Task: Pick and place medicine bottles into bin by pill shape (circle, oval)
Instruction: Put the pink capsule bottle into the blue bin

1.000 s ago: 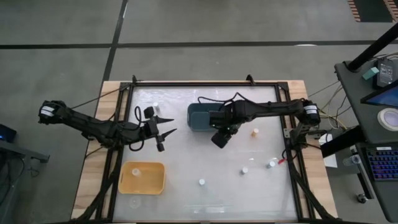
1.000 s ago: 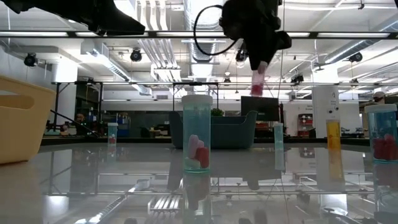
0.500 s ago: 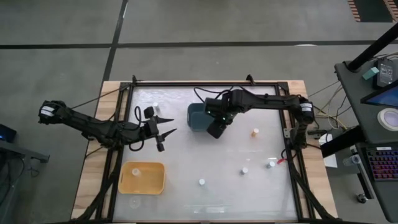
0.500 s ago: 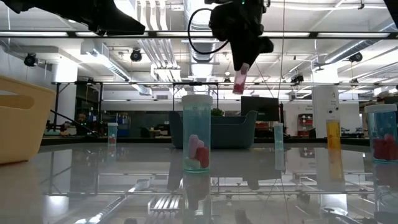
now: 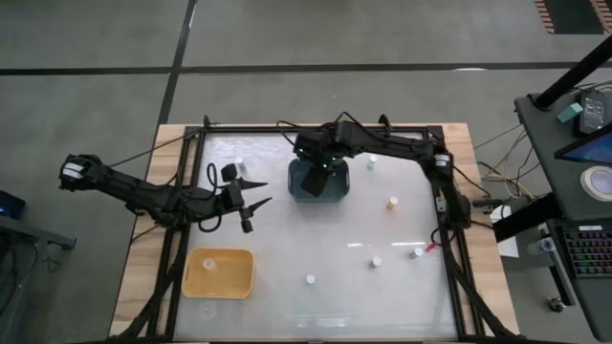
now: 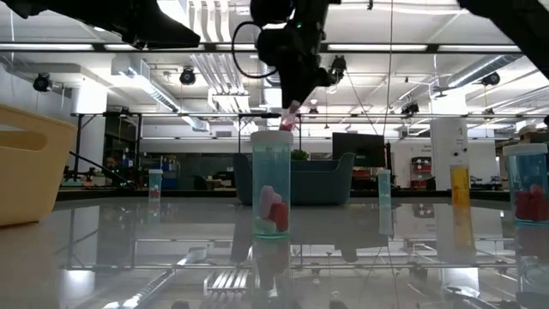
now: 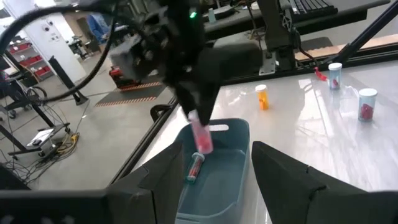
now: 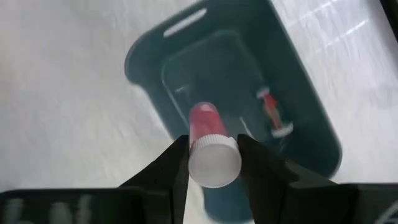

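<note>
My right gripper (image 5: 320, 172) is over the blue bin (image 5: 295, 183), shut on a medicine bottle (image 8: 204, 124) with pink pills and a white cap. The left wrist view shows that bottle (image 7: 200, 134) sticking out below the fingers, above the bin (image 7: 236, 134). Another bottle (image 8: 272, 115) lies on its side on the bin's floor. My left gripper (image 5: 256, 214) waits open at the table's left, its fingers pointing at the bin, with nothing between them. Loose bottles (image 5: 376, 261) stand upright on the table. My right gripper pinches the bottle's upper end, at its white cap (image 8: 214, 163), between its two fingers (image 8: 177, 163). The fingers come steeply from above. The bottle's pink body (image 6: 289, 118) hangs below them, slightly tilted, clear of the bin.
A yellow bin (image 5: 196, 277) sits at the near left. Single bottles stand at the far left (image 5: 239, 162), right of the blue bin (image 5: 371, 162), an orange one farther right (image 5: 392, 203), and others near the front (image 5: 310, 280) and right (image 5: 417, 252).
My right gripper has carried the pink bottle from right of the blue bin toward the table's far left, until it came over the bin, rolling its wrist on the way. The bottle has stayed lifted clear in the shut fingers.
</note>
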Robot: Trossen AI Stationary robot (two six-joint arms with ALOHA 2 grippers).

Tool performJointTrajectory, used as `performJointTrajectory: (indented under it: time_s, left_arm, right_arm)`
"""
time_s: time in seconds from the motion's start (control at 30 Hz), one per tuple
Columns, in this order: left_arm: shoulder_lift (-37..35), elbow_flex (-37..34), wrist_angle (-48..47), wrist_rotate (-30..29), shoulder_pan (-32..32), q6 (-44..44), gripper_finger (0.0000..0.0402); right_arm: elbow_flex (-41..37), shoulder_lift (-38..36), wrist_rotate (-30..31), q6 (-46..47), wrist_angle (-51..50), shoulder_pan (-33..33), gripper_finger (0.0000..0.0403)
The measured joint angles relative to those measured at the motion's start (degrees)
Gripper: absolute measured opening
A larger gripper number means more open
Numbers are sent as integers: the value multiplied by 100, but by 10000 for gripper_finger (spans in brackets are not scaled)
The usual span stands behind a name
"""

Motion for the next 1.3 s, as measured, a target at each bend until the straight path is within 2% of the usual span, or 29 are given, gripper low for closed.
performJointTrajectory:
  time_s: [0.17,0.37,0.93,1.3]
  left_arm:
    - [0,0,1,0,0,0,173]
    - [0,0,-1,0,0,2,173]
    - [0,0,1,-1,-2,2,173]
    - [-2,0,5,0,-2,59,173]
  right_arm:
    - [379,473,0,-374,-5,-103,116]
    - [450,859,2,-855,19,-251,116]
    - [405,1268,37,-1221,787,-480,116]
    - [398,1424,157,-1292,863,-477,123]
